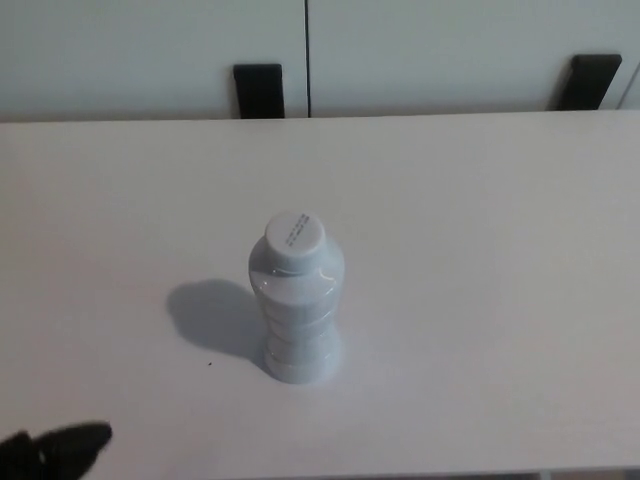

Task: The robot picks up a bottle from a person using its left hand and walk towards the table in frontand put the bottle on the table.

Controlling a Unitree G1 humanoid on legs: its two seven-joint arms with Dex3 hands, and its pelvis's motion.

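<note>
Well right of fingers (78, 440), upright bottle (295, 305)

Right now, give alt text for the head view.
A white capped bottle stands upright near the middle of a white table. Part of the robot's black left hand shows at the bottom left corner, apart from it.

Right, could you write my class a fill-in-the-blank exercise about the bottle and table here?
1. The bottle stands ____ on the table.
2. Its cap is ____ in colour.
3. The left hand shows at the picture's bottom-____ corner.
Missing words: upright; white; left.
</note>
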